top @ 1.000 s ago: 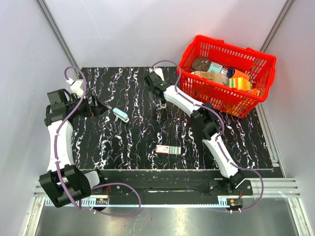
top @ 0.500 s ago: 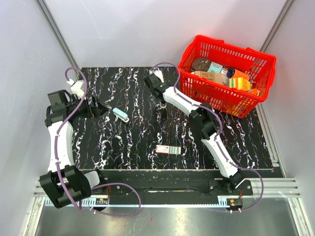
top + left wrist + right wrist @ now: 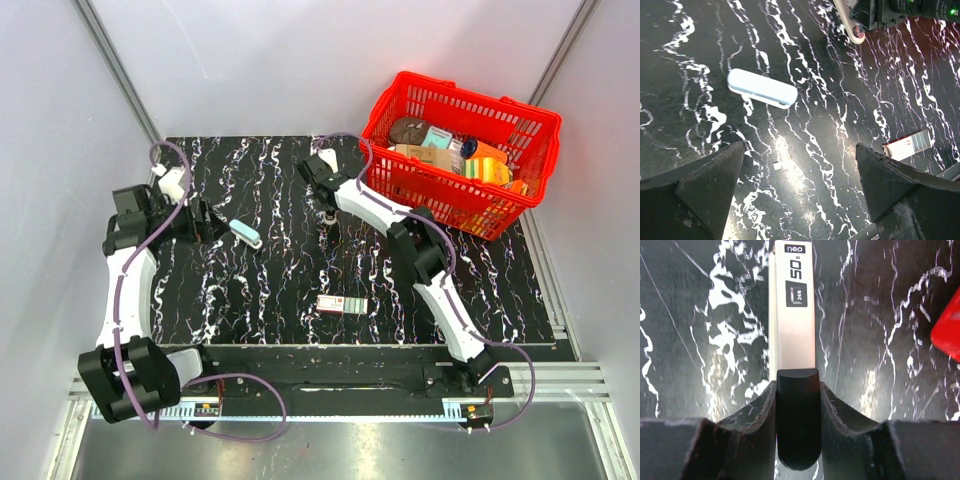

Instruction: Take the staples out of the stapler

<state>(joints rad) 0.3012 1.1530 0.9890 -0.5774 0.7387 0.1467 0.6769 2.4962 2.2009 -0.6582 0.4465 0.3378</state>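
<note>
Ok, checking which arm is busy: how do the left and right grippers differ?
The left gripper has jaws wide apart, empty; the right gripper has jaws pressed on the stapler at its black end. The left gripper is clear of the pale oblong item in its view; the right gripper touches its object. Both face the table.

Black white-veined table [image 3: 250, 300] stands between plain pale grey walls [image 3: 300, 60].

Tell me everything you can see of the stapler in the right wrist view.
The stapler is long and narrow, with a silver, metal-looking top and a black rounded rear end. "50" and "24/6" are printed on it. It lies flat on the black marbled table, pointing away from the camera. The right tool clasps its black end on both sides.
</note>
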